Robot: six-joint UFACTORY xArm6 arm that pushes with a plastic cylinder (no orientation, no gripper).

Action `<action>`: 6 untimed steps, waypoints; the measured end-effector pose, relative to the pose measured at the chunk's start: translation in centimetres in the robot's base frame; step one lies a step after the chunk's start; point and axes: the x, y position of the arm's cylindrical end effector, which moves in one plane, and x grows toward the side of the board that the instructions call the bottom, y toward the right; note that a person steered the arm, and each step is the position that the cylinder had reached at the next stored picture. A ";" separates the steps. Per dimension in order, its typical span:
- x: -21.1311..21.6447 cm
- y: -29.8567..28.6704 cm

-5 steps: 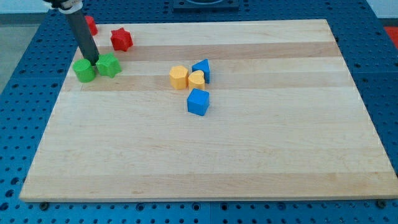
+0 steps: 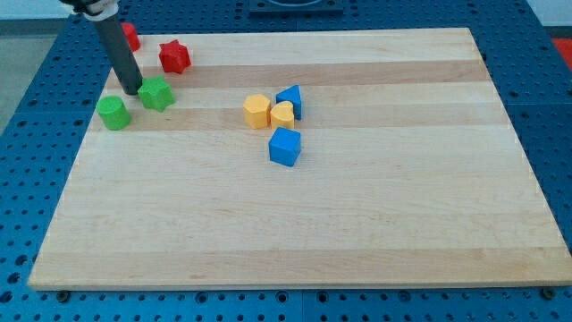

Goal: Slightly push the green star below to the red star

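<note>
My tip [image 2: 132, 91] rests on the wooden board [image 2: 357, 224] near its top-left corner, the dark rod leaning up and toward the view's left from there. It has no jaws at all, so it holds nothing; it is simply a bare end that looks to be touching the left edge of the green star [image 2: 157, 93]. That green star sits just to the view's right of the tip, below and slightly left of the red star [image 2: 175, 56], with a clear strip of wood between the two stars. A green cylinder [image 2: 113, 114] lies below and to the left of the tip, apart from both the tip and the green star. Behind the rod, at the board's top edge, a second red block [image 2: 130, 36] shows only in part, and I cannot make out its shape.

Nearer the middle of the board stands a tight cluster: a yellow hexagonal block [image 2: 256, 111], a yellow heart [image 2: 282, 114] just beside it, and a blue triangular block [image 2: 290, 99] touching behind them. A blue block with angled sides [image 2: 285, 147] sits just below that cluster. The board lies on a blue perforated table [image 2: 36, 134]
</note>
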 end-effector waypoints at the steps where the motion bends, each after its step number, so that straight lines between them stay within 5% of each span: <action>1: -1.1 0.0; 6: -1.1 4.2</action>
